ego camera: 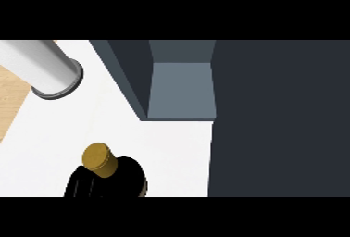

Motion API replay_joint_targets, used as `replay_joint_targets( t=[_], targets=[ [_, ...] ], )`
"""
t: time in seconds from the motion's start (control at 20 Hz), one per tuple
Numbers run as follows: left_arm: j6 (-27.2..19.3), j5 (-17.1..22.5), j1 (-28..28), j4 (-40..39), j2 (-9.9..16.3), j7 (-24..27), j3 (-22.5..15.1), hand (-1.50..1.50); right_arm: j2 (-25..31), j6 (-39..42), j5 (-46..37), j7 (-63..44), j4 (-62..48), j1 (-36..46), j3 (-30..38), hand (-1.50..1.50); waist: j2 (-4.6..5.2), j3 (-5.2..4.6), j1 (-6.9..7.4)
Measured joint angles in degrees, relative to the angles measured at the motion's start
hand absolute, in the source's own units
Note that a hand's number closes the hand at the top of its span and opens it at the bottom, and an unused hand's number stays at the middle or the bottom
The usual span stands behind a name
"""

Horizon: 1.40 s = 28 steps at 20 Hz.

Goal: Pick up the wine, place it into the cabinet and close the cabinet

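Note:
The wine [100, 158] is a black bottle with a gold cap, seen from above at the lower left on the white counter [171, 148]. Black ridges [82, 181] on its left side merge with its dark body. I cannot tell whether they are a hand or part of the bottle. The dark grey cabinet [280, 120] fills the right side. Its open compartment [181, 88] shows a lighter blue-grey floor at top centre, up and to the right of the bottle. My right hand is out of sight.
A pale grey cylinder [41, 65] with a dark ring at its lower end slants in from the upper left corner. Tan wood [12, 102] shows past the counter's left edge. White counter lies between the bottle and the compartment.

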State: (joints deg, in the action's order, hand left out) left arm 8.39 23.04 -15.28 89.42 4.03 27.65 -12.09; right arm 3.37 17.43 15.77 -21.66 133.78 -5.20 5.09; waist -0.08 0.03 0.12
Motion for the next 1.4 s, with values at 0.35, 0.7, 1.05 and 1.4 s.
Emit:
replay_joint_targets(
  t=[0.35, 0.7, 1.05, 1.4],
  targets=[
    [-7.1, -1.1, 3.9, 9.3, -1.8, -8.9, -0.7, 1.5, -0.1, 0.7, -0.5, 1.6, -2.1, 0.5, 0.3, -1.5, 0.03, -0.01, -0.09],
    [-16.0, -2.2, 14.0, 8.9, -3.6, -14.8, -3.5, 1.5, 0.8, 0.5, 1.0, 0.1, -1.6, 1.0, 1.5, -1.5, 0.05, -0.03, -0.28],
    [-25.9, -3.6, 25.9, 1.7, -3.9, -14.2, -5.7, 1.5, 0.4, 0.1, 0.0, 0.4, -2.5, 1.9, 0.9, -1.5, 0.09, -0.03, -0.45],
    [-29.0, -6.7, 33.6, -7.0, -4.0, -14.7, -6.0, 1.5, -0.7, 0.1, -2.1, 2.1, -3.0, 1.2, -0.6, -1.5, 0.1, -0.03, -0.47]
  ],
)
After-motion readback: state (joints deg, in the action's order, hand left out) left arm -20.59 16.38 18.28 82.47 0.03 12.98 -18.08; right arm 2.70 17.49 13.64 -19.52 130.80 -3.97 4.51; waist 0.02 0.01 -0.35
